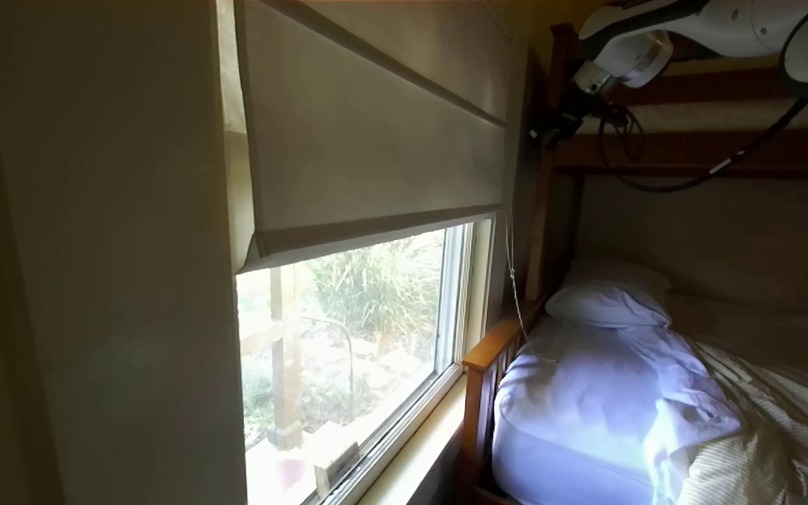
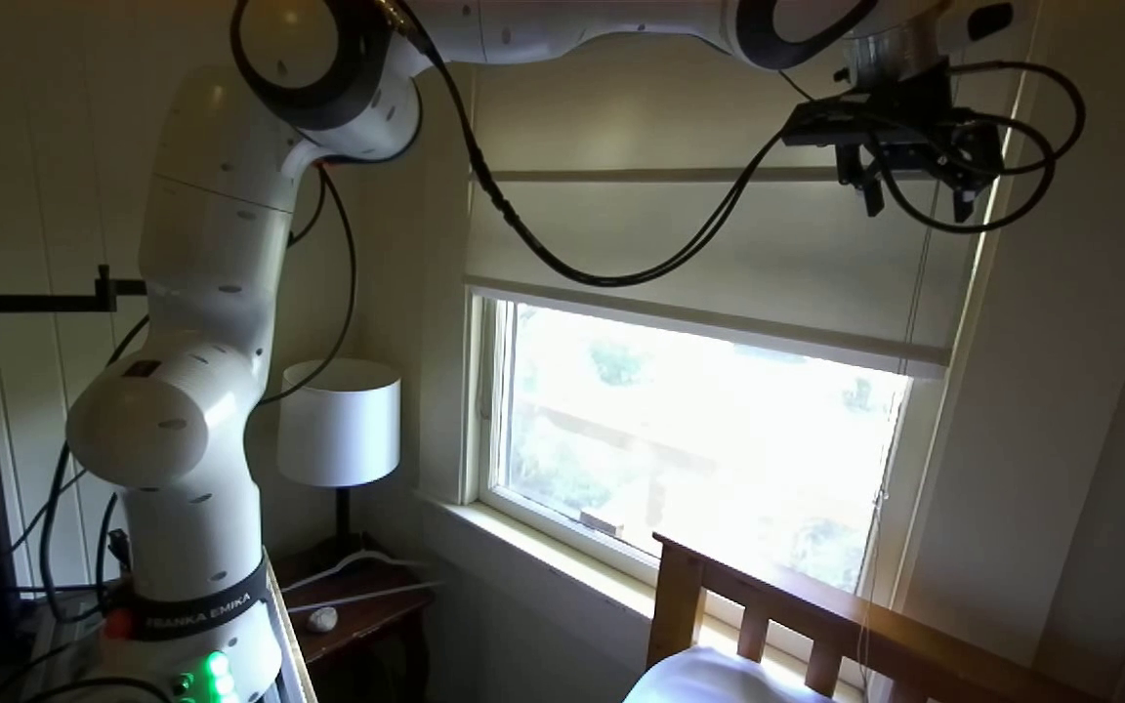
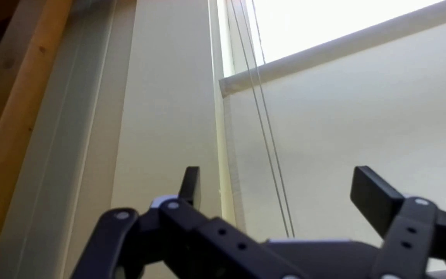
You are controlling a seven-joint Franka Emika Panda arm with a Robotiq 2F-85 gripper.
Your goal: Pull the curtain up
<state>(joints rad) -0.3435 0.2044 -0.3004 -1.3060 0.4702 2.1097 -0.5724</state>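
In an exterior view we see the curtain [image 1: 376, 140] hanging over the upper part of the window [image 1: 376, 330], its straight bottom edge [image 1: 376, 228] well above the sill [image 1: 421, 438]. Thin cords [image 1: 512, 272] hang near the curtain's far side, down towards a wooden bed rail [image 1: 499, 344] near a white pillow [image 1: 607, 303]; the robot arm [image 1: 709, 31] reaches in at the top right. In an exterior view we find the arm's base [image 2: 196, 547] at the left, just beside a worktop [image 2: 377, 610] that carries a white lamp [image 2: 340, 430], and a black cable [image 2: 611, 280] looping in front of the curtain. Here the pincer [image 2: 919, 207] shows in front of the curtain's right-hand part, above the bottom edge, with its fingers [image 2: 874, 201] pointing down and parted. In the wrist view we see those two dark fingers spread wide, holding nothing; the cords pass through the gap between them as we look, though we cannot tell how near they are. The curtain fills the right side beyond, its bottom edge slanting across near the top, while a pale wall [image 3: 165, 116] and a wooden beam [image 3: 19, 112] run along the left.
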